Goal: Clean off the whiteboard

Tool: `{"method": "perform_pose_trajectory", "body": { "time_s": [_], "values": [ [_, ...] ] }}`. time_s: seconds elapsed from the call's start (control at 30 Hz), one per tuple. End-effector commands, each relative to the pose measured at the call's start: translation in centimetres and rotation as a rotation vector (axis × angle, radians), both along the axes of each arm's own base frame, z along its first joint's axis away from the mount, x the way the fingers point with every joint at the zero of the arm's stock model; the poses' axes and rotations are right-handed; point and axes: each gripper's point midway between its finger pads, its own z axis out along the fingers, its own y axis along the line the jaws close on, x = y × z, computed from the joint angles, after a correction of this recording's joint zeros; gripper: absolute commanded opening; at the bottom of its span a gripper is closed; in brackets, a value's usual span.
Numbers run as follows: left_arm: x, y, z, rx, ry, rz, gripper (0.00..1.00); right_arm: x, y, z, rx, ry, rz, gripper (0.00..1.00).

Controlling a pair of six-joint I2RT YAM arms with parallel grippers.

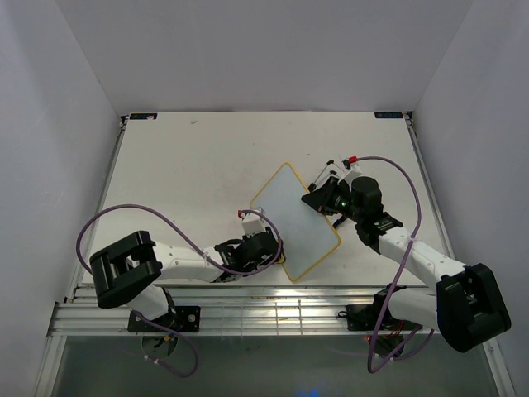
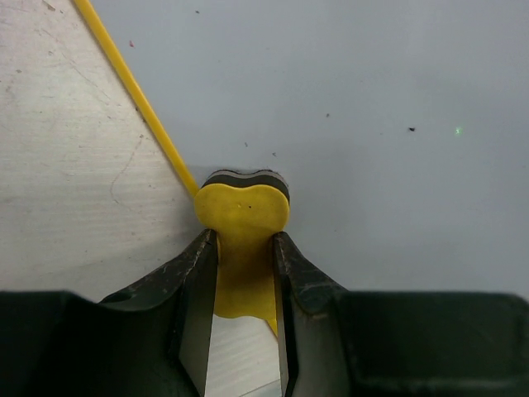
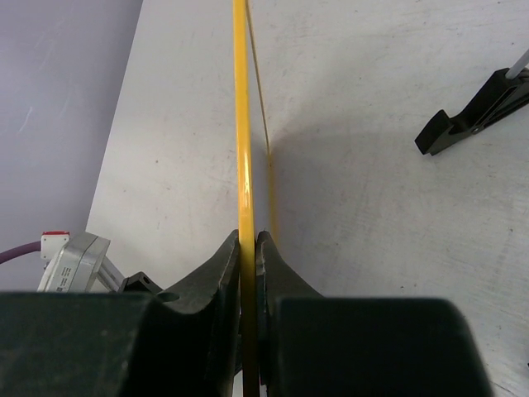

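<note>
Yellow eraser block point(image 2: 242, 211) sits pinched between the fingers of my left gripper point(image 2: 245, 248), its dark felt against the whiteboard point(image 2: 355, 99) at the frame on the board's near left side. My right gripper point(image 3: 250, 246) is clamped narrow on the frame at the opposite side. The board sits turned diagonally mid-table point(image 1: 190, 157), between my two grippers

Soft, even white light, faint shadows throughout — in the right wrist view the yellow frame point(image 3: 242, 124) carries a thin glare streak and shadows the table point(image 3: 372, 207) to its right.
</note>
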Motion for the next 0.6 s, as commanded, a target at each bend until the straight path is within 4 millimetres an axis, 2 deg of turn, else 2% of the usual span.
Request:
{"method": "perform_pose_trajectory", "body": {
  "time_s": [0.0, 0.13, 0.3, 0.37, 0.57],
  "values": [
    [-1.6, -2.7, 2.5, -0.105, 0.002, -0.107, 0.0, -2.8, 2.6, 0.5, 0.113, 0.081, 0.122, 0.08],
    [-1.5, -3.3, 3.6, -0.136, -0.026, -0.13, 0.0, -2.9, 2.5, 0.6, 0.111, 0.077, 0.12, 0.08],
    [-0.9, -2.6, 4.7, -0.131, -0.083, -0.129, 0.0, -2.9, 2.5, 0.7, 0.105, 0.068, 0.124, 0.08],
    [0.0, -1.7, 4.7, -0.12, -0.086, -0.095, 0.0, -3.2, 2.5, 1.3, 0.113, 0.05, 0.139, 0.08],
    [3.1, 3.1, 2.7, -0.055, -0.074, 0.024, 0.0, -3.7, 2.3, 3.2, 0.137, 0.006, 0.142, 0.08]
  ]
}}
